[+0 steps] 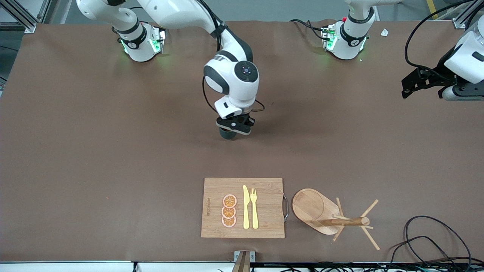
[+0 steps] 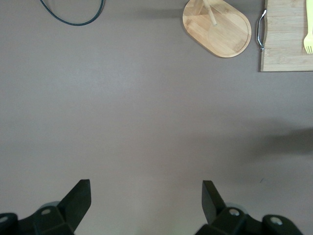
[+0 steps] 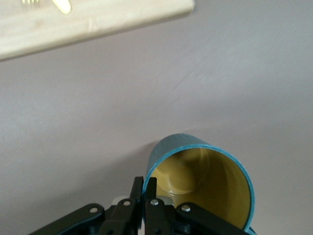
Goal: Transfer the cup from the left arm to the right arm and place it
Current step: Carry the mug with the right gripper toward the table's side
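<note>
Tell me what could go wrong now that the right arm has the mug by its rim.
The right pincer pinches only the thin rim of the dark teal mug, so the mug could swing or slip out. Released before it sits flat on the brown table, it might tip. The open left pincer waits aside.

- A robotics lab, not a home kitchen.
- Two white arm bases (image 1: 141,41) with green lights are bolted to a worktop (image 1: 94,151) covered in brown matting.
- Aluminium framing (image 1: 22,15) stands at its corners.
- Loose black cables (image 1: 427,234) trail along the edge.
- A bamboo cutting board (image 1: 242,207) with toy cutlery (image 1: 249,207) looks staged.
</note>
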Motion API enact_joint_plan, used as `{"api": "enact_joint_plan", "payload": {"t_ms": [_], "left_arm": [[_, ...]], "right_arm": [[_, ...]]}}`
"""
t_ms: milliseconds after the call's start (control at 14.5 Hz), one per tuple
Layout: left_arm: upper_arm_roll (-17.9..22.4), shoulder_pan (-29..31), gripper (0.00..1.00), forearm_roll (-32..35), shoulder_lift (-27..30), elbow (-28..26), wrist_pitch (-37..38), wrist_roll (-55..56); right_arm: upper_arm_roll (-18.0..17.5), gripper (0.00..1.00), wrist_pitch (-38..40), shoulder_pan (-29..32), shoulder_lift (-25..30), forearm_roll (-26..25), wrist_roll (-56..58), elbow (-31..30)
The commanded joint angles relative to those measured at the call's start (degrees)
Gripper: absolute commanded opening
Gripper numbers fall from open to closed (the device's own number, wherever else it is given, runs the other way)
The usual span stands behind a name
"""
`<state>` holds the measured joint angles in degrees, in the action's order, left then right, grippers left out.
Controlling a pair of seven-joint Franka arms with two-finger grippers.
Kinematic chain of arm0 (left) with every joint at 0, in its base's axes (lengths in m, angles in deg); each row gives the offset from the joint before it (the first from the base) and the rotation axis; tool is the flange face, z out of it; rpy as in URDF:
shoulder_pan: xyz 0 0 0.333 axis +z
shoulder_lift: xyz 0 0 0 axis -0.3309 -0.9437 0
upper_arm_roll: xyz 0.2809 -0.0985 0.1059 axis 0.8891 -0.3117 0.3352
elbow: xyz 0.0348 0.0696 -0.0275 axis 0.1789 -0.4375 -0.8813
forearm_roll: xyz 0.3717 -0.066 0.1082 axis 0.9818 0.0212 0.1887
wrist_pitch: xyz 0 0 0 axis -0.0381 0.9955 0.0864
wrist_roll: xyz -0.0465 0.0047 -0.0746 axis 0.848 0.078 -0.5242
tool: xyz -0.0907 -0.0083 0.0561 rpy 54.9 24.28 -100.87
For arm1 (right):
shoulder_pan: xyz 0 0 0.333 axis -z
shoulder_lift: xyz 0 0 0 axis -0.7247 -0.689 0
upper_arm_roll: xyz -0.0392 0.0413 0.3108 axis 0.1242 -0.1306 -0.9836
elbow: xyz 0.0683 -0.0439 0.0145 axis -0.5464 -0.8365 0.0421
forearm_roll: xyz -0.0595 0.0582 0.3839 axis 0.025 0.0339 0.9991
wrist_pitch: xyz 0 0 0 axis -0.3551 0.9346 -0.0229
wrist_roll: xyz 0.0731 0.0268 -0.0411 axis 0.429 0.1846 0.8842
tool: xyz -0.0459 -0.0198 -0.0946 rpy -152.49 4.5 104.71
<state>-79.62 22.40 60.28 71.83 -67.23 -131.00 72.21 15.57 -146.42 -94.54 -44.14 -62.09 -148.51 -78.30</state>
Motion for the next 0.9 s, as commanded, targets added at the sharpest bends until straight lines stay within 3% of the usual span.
{"api": "enact_joint_plan", "payload": {"t_ms": [0, 414, 622, 829], "left_arm": [[0.14, -0.26, 1.0, 1.13, 0.69, -0.08, -0.08, -0.6], [0.22, -0.09, 1.0, 1.13, 0.78, -0.35, -0.17, -0.69], [0.22, -0.09, 1.0, 1.13, 0.69, 0.0, -0.34, -0.69], [0.22, -0.26, 1.0, 1.13, 0.96, -0.17, -0.17, -0.69]], "right_arm": [[-0.84, 0.0, -4.32, 4.66, 9.04, -1.52, 7.19, -12.41], [-1.01, 0.0, -12.23, 13.19, 19.95, -1.43, 22.83, -28.59], [-1.01, 0.0, -24.34, 18.8, 26.1, -1.43, 34.67, -42.64], [-1.1, 0.0, -25.97, 21.89, 32.07, -1.25, 43.57, -50.48]]}}
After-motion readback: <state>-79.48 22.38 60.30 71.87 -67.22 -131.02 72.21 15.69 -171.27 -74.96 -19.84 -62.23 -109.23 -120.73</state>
